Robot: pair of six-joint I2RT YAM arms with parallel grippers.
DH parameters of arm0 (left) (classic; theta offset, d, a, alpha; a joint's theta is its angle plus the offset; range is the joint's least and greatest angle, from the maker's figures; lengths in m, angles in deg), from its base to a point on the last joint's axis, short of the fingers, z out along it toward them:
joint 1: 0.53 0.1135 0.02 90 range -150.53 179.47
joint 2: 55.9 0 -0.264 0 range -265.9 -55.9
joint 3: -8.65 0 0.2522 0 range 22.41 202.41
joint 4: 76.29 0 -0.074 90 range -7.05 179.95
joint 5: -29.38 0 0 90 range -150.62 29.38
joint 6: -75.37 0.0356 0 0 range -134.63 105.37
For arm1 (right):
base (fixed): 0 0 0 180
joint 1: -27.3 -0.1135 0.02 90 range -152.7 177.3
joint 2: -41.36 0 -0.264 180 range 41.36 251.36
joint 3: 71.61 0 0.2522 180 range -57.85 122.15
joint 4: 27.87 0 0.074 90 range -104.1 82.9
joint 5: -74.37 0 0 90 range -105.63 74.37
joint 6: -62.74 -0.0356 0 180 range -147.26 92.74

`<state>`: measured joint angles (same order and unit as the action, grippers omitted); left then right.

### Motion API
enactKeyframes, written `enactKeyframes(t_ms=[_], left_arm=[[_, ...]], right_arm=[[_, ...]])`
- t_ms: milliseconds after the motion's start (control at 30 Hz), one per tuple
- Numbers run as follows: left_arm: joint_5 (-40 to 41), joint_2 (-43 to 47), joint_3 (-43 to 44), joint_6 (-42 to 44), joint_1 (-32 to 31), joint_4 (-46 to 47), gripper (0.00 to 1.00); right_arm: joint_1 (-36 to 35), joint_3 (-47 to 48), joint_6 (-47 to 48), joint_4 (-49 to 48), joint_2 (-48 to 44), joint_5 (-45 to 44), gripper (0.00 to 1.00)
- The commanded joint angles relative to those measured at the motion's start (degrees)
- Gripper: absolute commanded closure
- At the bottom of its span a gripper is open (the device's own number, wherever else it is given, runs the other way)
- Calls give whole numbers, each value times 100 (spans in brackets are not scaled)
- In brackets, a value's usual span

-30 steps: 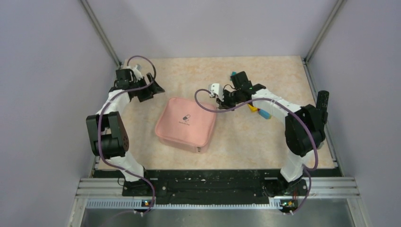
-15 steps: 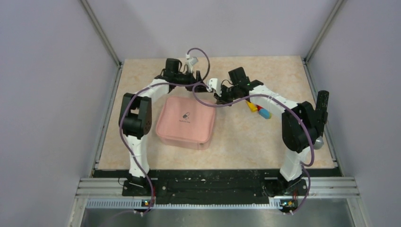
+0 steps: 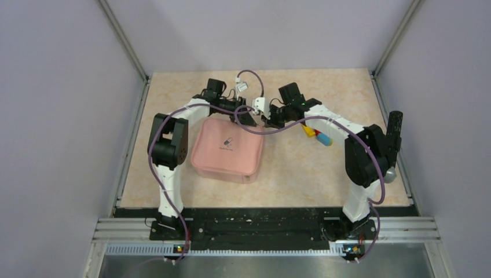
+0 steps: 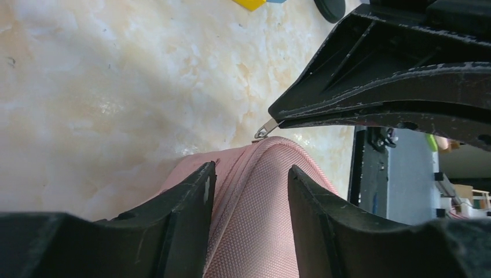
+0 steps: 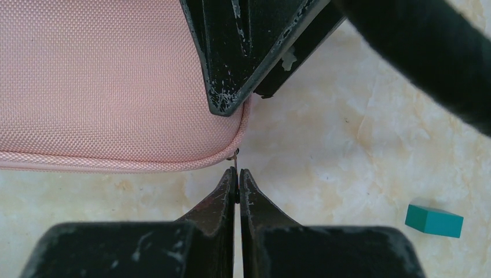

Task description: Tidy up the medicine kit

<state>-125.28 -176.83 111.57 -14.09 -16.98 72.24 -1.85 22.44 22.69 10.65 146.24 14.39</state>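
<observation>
right gripper (image 5: 238, 174) pinched tight on zipper pull (image 5: 235, 156) | left gripper (image 4: 250, 185) half-wide astride same corner, grip cannot tell | medicine kit (image 3: 227, 149) lid down on table (image 3: 289, 174), that corner at its 1 o'clock | coloured blocks (image 3: 317, 135) at kit's 3 o'clock

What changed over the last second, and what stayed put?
The left gripper swung from the far left across to the far right corner of the medicine kit, its fingers now straddling that corner. The kit turned slightly squarer. The right gripper stayed shut on the zipper pull; the coloured blocks did not move.
</observation>
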Motion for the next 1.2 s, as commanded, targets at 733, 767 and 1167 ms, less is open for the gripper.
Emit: enactKeyframes(t_ms=[733,767,1167], left_arm=[[1558,106,375,495,723,-624,100],[1771,136,404,281,842,-540,100],[3807,358,455,-1738,1561,13,100]], right_arm=[[-12,-581,76,-61,-946,295,100],[-14,-643,71,24,-1000,351,100],[-120,-1003,-262,382,-1171,843,100]])
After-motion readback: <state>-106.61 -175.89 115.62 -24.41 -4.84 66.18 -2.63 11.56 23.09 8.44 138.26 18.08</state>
